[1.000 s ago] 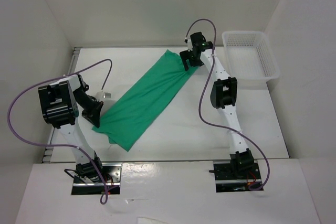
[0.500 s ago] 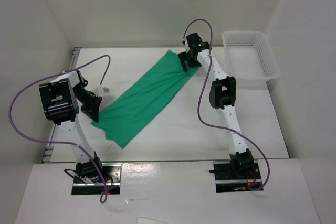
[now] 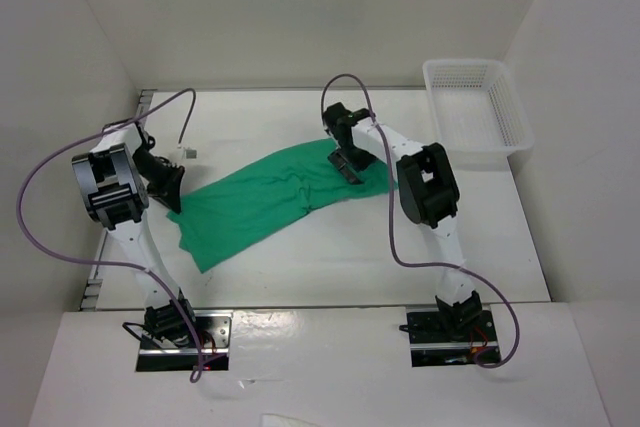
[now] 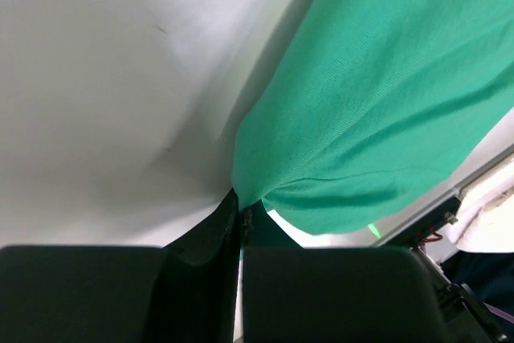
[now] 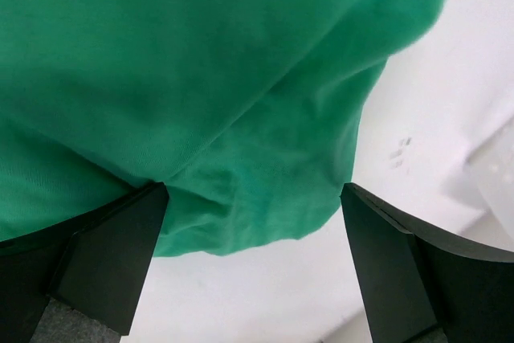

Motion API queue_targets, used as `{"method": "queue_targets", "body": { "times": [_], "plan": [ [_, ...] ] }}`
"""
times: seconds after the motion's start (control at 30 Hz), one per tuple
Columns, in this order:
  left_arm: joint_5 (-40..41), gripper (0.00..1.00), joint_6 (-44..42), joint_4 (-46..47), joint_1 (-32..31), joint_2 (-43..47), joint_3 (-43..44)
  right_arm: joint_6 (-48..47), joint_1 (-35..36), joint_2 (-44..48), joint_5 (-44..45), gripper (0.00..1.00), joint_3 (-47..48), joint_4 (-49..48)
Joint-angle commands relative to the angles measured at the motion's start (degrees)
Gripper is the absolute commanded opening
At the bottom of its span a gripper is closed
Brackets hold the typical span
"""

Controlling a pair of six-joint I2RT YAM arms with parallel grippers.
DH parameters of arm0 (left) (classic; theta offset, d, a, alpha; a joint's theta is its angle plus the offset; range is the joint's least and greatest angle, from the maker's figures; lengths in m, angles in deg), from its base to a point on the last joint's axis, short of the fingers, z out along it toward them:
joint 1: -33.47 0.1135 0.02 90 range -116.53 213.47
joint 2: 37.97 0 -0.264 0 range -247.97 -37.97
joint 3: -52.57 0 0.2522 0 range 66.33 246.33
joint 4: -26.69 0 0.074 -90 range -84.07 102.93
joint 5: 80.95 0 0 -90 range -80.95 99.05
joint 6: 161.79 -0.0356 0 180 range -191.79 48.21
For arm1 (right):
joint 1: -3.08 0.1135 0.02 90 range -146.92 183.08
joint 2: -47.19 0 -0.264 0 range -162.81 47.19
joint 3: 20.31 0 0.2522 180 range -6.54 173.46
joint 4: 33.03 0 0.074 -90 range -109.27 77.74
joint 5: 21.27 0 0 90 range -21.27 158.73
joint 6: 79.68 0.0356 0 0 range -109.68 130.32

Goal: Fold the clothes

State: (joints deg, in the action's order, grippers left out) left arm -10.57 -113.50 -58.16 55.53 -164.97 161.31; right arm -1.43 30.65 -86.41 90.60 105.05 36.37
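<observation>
The clothes, one plain green T-shirt (image 3: 265, 202), lie rumpled across the white table (image 3: 330, 257), running from the near left to the middle right. My left gripper (image 3: 172, 199) is at the shirt's left end. In the left wrist view this gripper (image 4: 239, 213) is shut on a pinch of the green cloth (image 4: 377, 78), which hangs away from it. My right gripper (image 3: 350, 169) is over the shirt's right end. Its fingers (image 5: 120, 255) stand wide apart in the right wrist view, with the shirt's edge (image 5: 241, 206) lying loose between them and nothing gripped.
A white mesh basket (image 3: 478, 154) stands at the back right corner of the table. White walls close in the table on the left, back and right. Purple cables loop from both arms. Bare tabletop shows in front of the shirt.
The shirt has swung from a stretched diagonal to nearly crosswise and has bunched in the middle. My right gripper has come nearer, still open. My left gripper has drawn back with its pinch.
</observation>
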Motion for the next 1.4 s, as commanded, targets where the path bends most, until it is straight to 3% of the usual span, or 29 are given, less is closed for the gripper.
{"method": "queue_targets", "body": {
  "times": [0.0, 0.17, 0.43, 0.53, 0.77, 0.9, 1.03, 1.1, 1.2, 1.37],
  "plan": [
    [-2.2, 0.00, -0.6, -1.6, 0.4, -1.7, 3.8, -1.0, 1.1, 0.6, 0.3, 0.99, -10.2, 4.4],
    [-2.2, 0.02, -0.6, -2.8, -0.1, -4.8, 10.2, -2.2, 1.6, 6.0, -1.1, 0.99, -19.7, 5.4],
    [-3.9, 0.02, -0.6, -3.4, -3.2, -6.4, 15.4, -3.3, 2.1, 10.9, -4.9, 0.99, -25.9, 8.3],
    [-5.0, 0.02, -0.6, -3.4, -3.8, -6.4, 16.0, -3.8, 2.1, 12.6, -7.4, 0.99, -22.1, 10.2],
    [-5.6, 0.02, -0.6, -3.4, -3.8, -5.3, 14.5, -5.7, 0.7, 15.3, -15.0, 0.99, -1.8, 13.5],
    [-5.1, 0.02, -0.6, -3.4, -3.8, -4.2, 12.3, -5.7, -5.1, 16.3, -20.7, 0.99, 3.4, 9.6],
    [-4.0, 0.02, -0.6, -3.4, -3.8, -3.1, 11.8, -6.3, -10.7, 14.7, -21.7, 0.99, 2.8, 5.5],
    [-4.0, 0.02, -0.6, -3.4, -3.8, -2.5, 11.8, -6.3, -12.6, 13.5, -21.2, 0.90, 0.4, 3.4],
    [-4.0, 0.02, -0.6, -3.4, -3.8, -1.9, 11.2, -6.8, -13.9, 13.0, -21.2, 0.85, -3.5, -0.3],
    [-3.5, 0.02, -0.1, -3.4, -3.8, -1.9, 11.2, -6.8, -16.8, 12.1, -22.9, 0.57, -6.6, -4.2]
  ]
}}
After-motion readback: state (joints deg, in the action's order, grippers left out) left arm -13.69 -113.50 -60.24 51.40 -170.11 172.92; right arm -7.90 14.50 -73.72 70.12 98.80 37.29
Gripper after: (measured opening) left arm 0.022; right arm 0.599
